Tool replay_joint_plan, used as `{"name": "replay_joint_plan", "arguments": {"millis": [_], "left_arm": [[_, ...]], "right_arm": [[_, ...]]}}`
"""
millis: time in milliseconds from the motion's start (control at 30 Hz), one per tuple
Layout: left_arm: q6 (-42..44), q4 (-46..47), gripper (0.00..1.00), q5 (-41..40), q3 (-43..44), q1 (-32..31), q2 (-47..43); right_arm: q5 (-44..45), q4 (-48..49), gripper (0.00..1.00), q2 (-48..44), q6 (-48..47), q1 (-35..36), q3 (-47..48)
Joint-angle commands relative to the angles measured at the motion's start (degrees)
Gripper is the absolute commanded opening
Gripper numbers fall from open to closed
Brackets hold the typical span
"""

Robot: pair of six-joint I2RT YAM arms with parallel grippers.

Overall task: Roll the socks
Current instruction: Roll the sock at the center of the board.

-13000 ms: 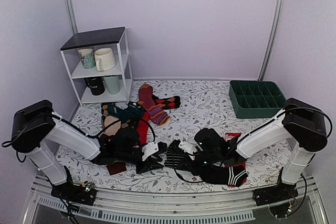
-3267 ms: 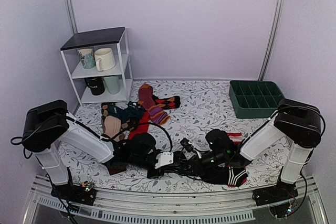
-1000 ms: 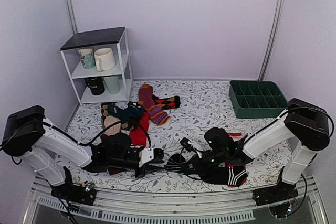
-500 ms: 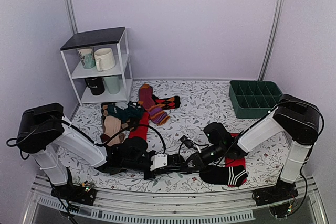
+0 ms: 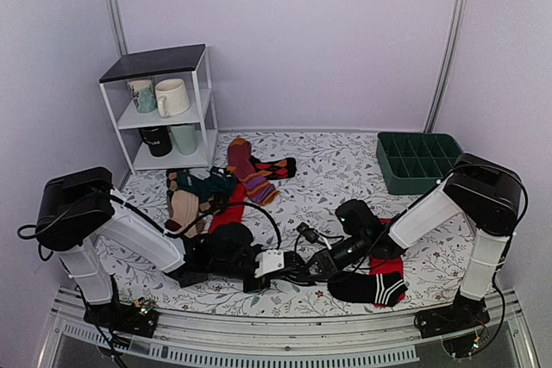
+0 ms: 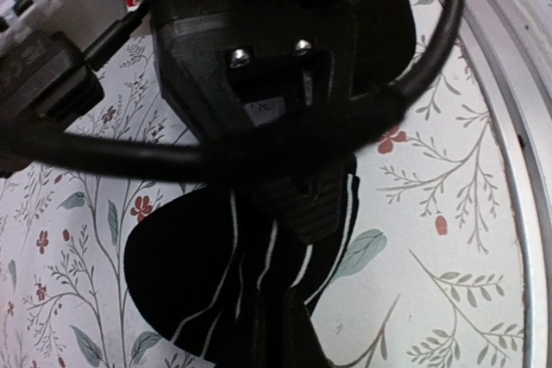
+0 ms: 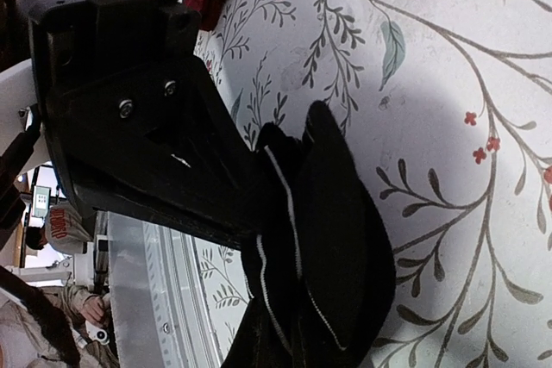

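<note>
At the left of the tabletop, a heap of other socks can be seen behind the left arm, outside the work. Near the front edge, the left fingers are closed just over the black striped sock, which is bunched on the floral cloth. The same sock is pinched by the right fingers, shut on a fold of the knit. It is thus held low by the right arm, presumably so that a roll can be formed. Further right, a black sock with a white-striped end is seen beside the right arm. The green divided tray is set well apart, probably for finished rolls.
</note>
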Motion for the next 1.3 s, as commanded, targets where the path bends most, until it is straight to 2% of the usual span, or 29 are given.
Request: {"name": "replay_joint_plan", "arguments": {"millis": [0, 133, 200, 333, 433, 567, 700, 833, 1067, 1167, 1267], "left_arm": [[-0.53, -7.30, 0.00, 1.53, 1.18, -1.05, 1.98], [-1.47, -10.84, 0.00, 3.62, 2.00, -1.10, 1.36], [-1.98, -13.08, 0.00, 5.43, 2.59, -0.71, 1.03], [-4.05, -20.47, 0.00, 11.83, 5.64, 1.06, 3.49], [-4.84, -25.88, 0.00, 15.79, 8.45, 2.03, 6.05], [-6.12, -26.92, 0.00, 20.15, 9.06, 3.88, 6.77], [-6.19, -28.99, 0.00, 23.51, 10.22, 5.55, 8.23], [-5.74, -30.50, 0.00, 24.83, 10.57, 6.38, 9.23], [-5.82, -29.78, 0.00, 25.25, 10.30, 6.64, 9.36], [-5.85, -29.62, 0.00, 25.29, 10.13, 6.65, 9.22], [-5.82, -29.42, 0.00, 25.38, 9.97, 6.65, 9.26]], "right_arm": [[2.66, -11.57, 0.04, 4.34, -0.68, 0.54, -2.67], [4.72, -11.04, 0.09, 2.77, -1.58, 0.49, -2.86], [6.76, -9.76, 0.17, 0.34, -2.53, 0.42, -3.30], [12.44, -3.10, 0.25, -10.90, -7.14, 0.76, -6.55], [21.71, 0.01, 0.35, -20.61, -13.39, 3.91, -9.74], [34.56, 3.95, 0.37, -26.59, -24.79, 11.65, -13.05], [46.33, 6.67, 0.39, -25.77, -31.52, 18.84, -14.57], [54.14, 3.64, 0.39, -20.35, -35.70, 23.93, -12.36], [73.25, 1.65, 0.39, -13.26, -39.99, 30.81, -8.04], [76.12, 1.23, 0.38, -12.59, -41.12, 31.52, -7.67], [74.77, -0.24, 0.37, -12.92, -40.76, 31.50, -7.56]]}}
